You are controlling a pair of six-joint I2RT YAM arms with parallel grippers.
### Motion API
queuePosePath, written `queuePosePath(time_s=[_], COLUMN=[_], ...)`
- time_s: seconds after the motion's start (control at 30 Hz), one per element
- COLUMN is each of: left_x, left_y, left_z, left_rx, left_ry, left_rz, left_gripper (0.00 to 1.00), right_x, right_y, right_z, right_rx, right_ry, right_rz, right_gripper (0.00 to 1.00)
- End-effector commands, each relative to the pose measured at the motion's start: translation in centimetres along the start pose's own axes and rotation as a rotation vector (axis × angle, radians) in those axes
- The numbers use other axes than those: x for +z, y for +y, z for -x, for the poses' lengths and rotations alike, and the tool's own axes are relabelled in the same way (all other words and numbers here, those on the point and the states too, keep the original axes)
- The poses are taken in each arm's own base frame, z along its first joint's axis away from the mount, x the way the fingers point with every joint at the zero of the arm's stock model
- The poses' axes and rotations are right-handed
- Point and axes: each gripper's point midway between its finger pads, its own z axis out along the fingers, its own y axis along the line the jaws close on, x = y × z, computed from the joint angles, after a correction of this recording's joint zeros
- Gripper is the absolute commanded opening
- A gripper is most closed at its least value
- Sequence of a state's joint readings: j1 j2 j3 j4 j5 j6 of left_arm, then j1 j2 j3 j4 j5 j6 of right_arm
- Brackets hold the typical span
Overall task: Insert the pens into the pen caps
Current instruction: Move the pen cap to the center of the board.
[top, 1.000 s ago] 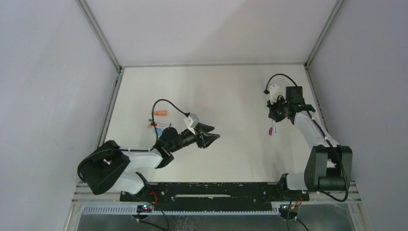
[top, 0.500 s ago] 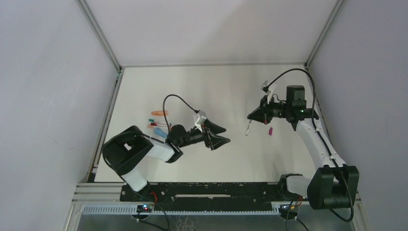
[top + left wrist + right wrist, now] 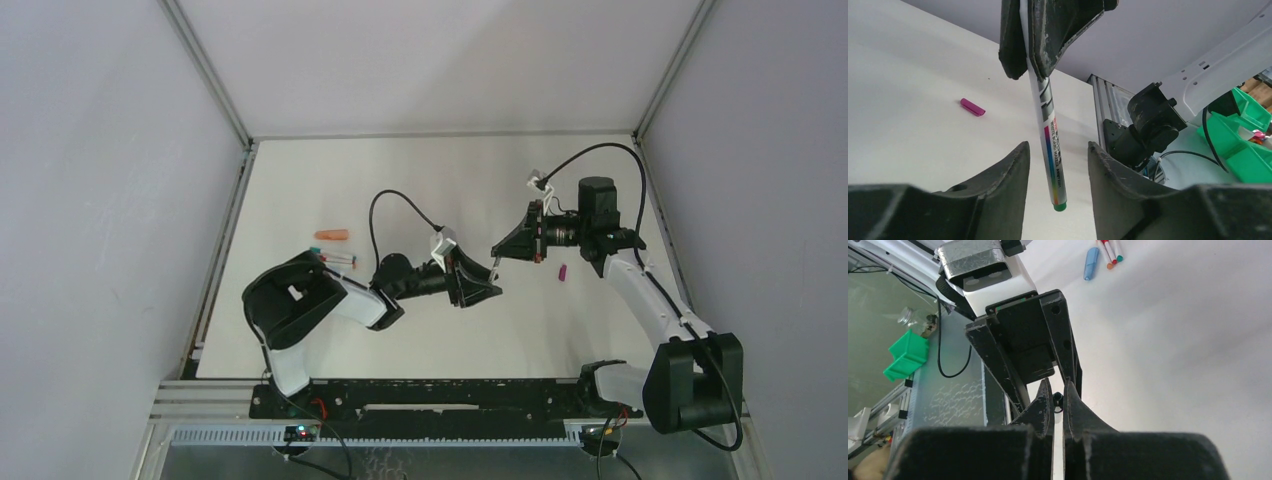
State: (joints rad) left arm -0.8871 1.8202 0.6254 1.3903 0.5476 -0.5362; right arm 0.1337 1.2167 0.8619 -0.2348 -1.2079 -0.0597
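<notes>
My right gripper [image 3: 497, 250] is shut on a white-barrelled pen [image 3: 1050, 135] with a rainbow stripe and a green end, which hangs downward above the table. My left gripper [image 3: 1057, 150] is open, one finger on each side of the pen's lower part, with gaps on both sides. In the right wrist view the pen [image 3: 1058, 399] shows end-on between my shut right gripper [image 3: 1057, 387], and the left gripper [image 3: 1023, 350] faces it. A magenta pen cap [image 3: 972, 107] lies on the table beyond. Other pens [image 3: 340, 258] and an orange marker [image 3: 332, 236] lie at the left.
A light blue marker [image 3: 1091, 263] lies beside the pens [image 3: 1108, 250] on the white table [image 3: 440, 180]. The magenta cap [image 3: 563, 272] sits to the right of both grippers. Grey walls close in the table on three sides.
Both arms have swung toward the table's middle. The right gripper carried the pen leftward, the left gripper moved right, and the pen now hangs between the left fingers.
</notes>
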Motion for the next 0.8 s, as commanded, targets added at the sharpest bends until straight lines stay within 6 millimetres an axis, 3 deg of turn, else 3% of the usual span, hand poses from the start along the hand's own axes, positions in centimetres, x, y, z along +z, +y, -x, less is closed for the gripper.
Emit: queuePosePath(time_s=[0.0,0.13,0.2,0.27,0.3,0.4,0.43,0.6,0.67,0.7,0.77], left_x=[1.2,1.4,1.4,1.3,1.2,0.3,-0.1,-2.8,-4.0,-4.5,-5.4], left_y=[-0.9,-1.0,-1.1,-1.1,-0.9,0.2,0.6,2.3,2.7,2.6,2.7], left_z=[1.3,1.2,1.2,1.2,1.2,1.5,1.6,2.1,2.3,2.5,2.7], left_rx=[0.013,0.001,0.004,0.004,0.006,0.005,0.007,0.043,0.074,0.092,0.123], left_ry=[-0.027,-0.017,-0.017,-0.018,-0.019,-0.028,-0.033,-0.065,-0.074,-0.081,-0.088], left_rz=[-0.058,-0.067,-0.073,-0.067,-0.058,-0.004,0.017,0.135,0.178,0.192,0.223], left_gripper=[0.44,0.22,0.05,0.00,0.00,0.00,0.00,0.00,0.00,0.00,0.00], right_x=[0.3,0.7,0.7,0.7,0.6,-0.1,-0.6,-5.6,-7.4,-7.9,-9.1], right_y=[1.2,1.1,1.0,1.0,1.0,1.0,0.9,-0.2,-1.1,-1.3,-2.5], right_z=[0.7,0.3,0.2,0.1,0.1,0.7,1.0,3.0,2.0,0.2,-3.1], right_rx=[0.000,0.006,0.007,0.004,0.006,-0.077,-0.116,-0.357,-0.540,-0.646,-0.890], right_ry=[-0.022,-0.011,-0.007,-0.004,-0.004,-0.007,-0.003,-0.027,0.038,0.124,0.346], right_rz=[0.061,0.064,0.062,0.061,0.060,0.037,0.013,-0.188,-0.272,-0.274,-0.251], right_gripper=[0.00,0.00,0.00,0.00,0.06,0.42,0.49,0.68,0.83,0.90,0.90])
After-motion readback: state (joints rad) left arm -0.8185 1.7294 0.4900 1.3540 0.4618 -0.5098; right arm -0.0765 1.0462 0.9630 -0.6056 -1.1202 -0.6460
